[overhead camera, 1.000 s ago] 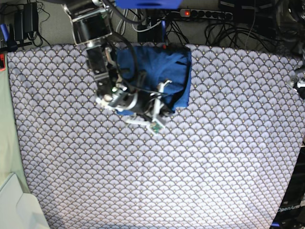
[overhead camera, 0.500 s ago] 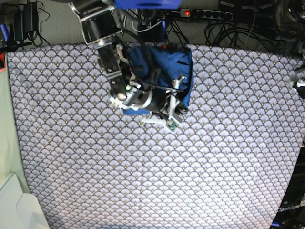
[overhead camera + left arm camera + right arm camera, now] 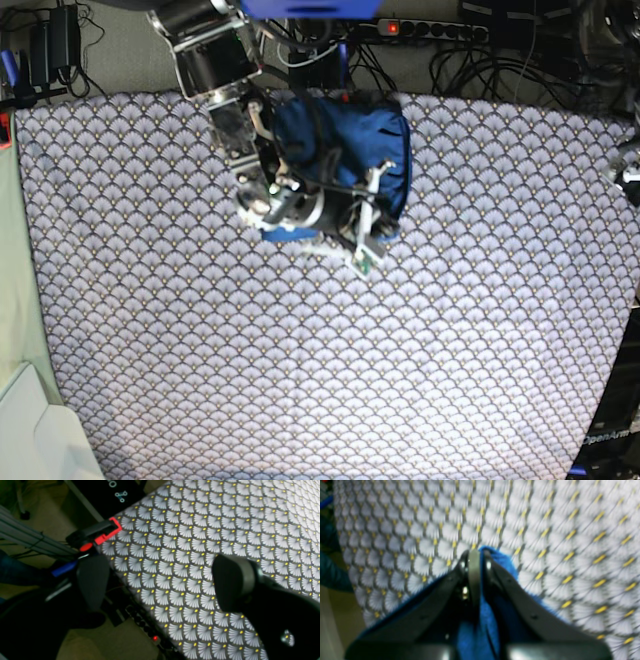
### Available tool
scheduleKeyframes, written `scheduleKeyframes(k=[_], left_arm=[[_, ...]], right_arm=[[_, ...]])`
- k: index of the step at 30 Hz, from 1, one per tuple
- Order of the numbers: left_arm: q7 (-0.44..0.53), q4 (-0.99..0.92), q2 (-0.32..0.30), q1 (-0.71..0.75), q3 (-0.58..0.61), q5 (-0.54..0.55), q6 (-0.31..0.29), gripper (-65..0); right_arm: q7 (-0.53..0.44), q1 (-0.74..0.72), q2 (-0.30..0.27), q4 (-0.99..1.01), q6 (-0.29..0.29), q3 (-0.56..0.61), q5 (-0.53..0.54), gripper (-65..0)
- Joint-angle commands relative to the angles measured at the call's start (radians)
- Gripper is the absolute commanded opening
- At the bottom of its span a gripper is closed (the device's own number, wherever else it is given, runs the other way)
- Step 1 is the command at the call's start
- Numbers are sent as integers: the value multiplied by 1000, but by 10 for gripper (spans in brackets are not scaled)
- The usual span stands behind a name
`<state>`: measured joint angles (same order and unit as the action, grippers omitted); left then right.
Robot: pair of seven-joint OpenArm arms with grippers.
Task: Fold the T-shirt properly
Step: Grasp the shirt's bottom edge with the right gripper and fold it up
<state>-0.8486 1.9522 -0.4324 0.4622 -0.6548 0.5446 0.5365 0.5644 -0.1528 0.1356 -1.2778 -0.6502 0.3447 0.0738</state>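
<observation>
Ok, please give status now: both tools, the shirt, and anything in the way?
Right tool shut on shirt edge. Left tool open, empty, at cloth edge. Shirt bunched at far side. Nothing in the way.

- A tablecloth (image 3: 420,340) patterned with pale fans and yellow dots covers the table.
- A power strip (image 3: 432,29) with a lit red switch lies beyond the far edge, among tangled black cables (image 3: 500,60).
- A red-and-black clamp (image 3: 96,533), probably, grips the cloth's edge.
</observation>
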Motion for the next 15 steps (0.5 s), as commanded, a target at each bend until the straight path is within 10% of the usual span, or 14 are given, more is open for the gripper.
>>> scheduleKeyframes(k=[1,10,15], left_arm=[[16,14,-15,0,-10,-7,4,0],[16,14,-15,0,-10,-7,4,0],[16,14,-15,2,-10,-7,4,0]], right_arm=[[-27,-20,14,-7,-3,1,19,-650],[-45,-21,14,3,-1,4,19,-635],[-39,-15,12,-16,-6,4,19,-485]])
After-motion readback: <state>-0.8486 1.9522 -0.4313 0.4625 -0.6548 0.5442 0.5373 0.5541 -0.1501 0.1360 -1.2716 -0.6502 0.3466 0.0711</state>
